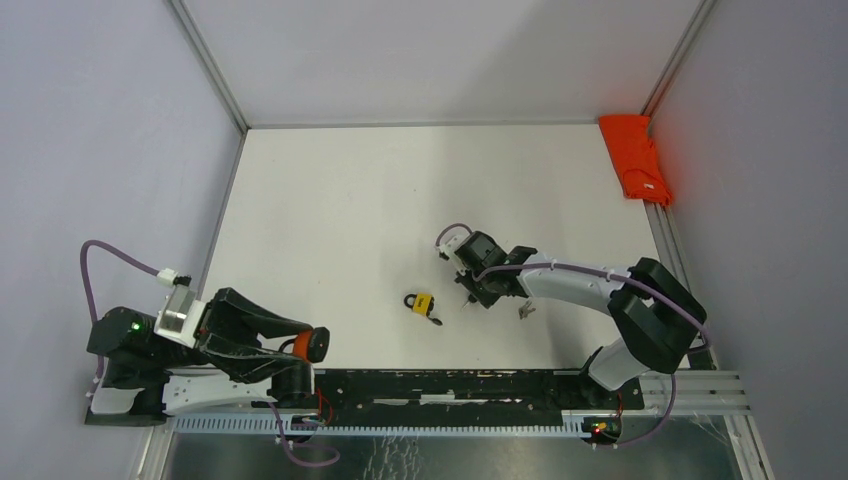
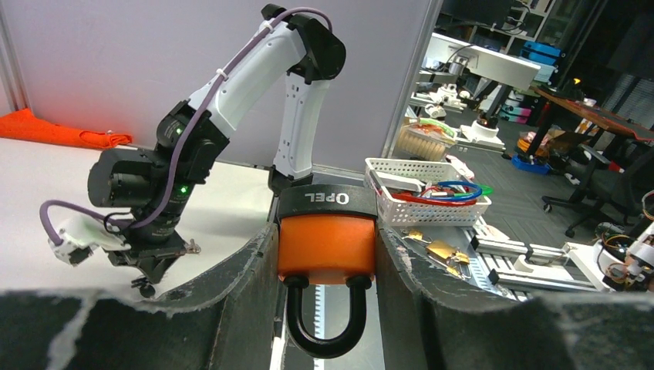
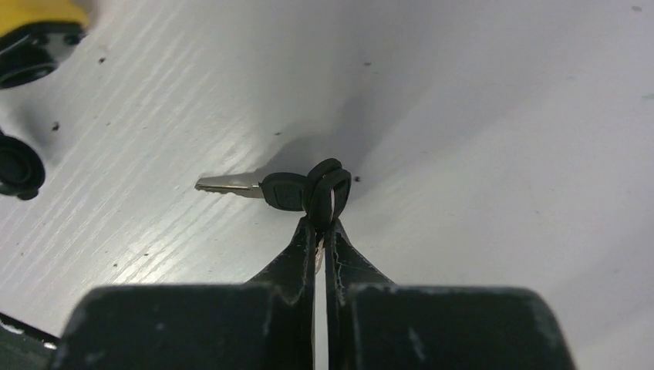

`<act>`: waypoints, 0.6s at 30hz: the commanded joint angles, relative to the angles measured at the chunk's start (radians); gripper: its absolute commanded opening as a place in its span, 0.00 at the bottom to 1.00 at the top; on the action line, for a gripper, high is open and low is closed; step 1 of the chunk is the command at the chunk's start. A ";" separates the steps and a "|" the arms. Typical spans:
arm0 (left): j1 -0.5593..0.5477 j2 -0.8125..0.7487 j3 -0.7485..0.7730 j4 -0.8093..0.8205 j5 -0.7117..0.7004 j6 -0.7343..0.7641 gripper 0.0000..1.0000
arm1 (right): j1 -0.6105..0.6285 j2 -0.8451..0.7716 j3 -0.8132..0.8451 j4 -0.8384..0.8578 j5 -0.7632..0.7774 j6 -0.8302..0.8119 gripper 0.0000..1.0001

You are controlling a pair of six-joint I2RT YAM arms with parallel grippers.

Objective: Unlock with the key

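My left gripper [image 1: 312, 345] [image 2: 325, 240] is shut on an orange padlock [image 2: 327, 245] with a black "OPEL" end and a black shackle [image 2: 325, 327] pointing toward the camera. It is held high near the table's front left. My right gripper [image 1: 468, 296] [image 3: 324, 222] is shut on the black head of a key [image 3: 328, 190], held just above the table. A second key [image 3: 254, 187] on the same bunch points its silver blade left. A yellow padlock [image 1: 421, 302] [image 3: 35, 19] lies on the table left of the right gripper.
A red-orange cloth [image 1: 635, 158] lies at the far right corner. A small metal item [image 1: 525, 310] lies beside the right arm. Off the table, a white basket [image 2: 428, 196] and brass padlocks [image 2: 439, 250] sit to the right. Grey walls enclose the table.
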 commanded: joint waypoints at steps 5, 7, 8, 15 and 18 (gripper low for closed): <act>-0.006 -0.001 0.013 0.071 -0.025 0.069 0.02 | -0.090 -0.064 -0.042 0.115 0.061 0.189 0.00; -0.005 0.000 0.014 0.069 -0.026 0.069 0.02 | -0.094 -0.058 -0.064 0.168 0.080 0.232 0.00; -0.006 0.000 0.013 0.067 -0.027 0.069 0.02 | -0.094 -0.040 -0.063 0.179 0.110 0.250 0.00; -0.005 -0.009 0.013 0.053 -0.040 0.065 0.02 | -0.090 -0.019 -0.111 0.194 0.143 0.299 0.00; -0.005 -0.020 0.009 0.049 -0.045 0.066 0.02 | -0.078 -0.027 -0.130 0.142 0.097 0.255 0.02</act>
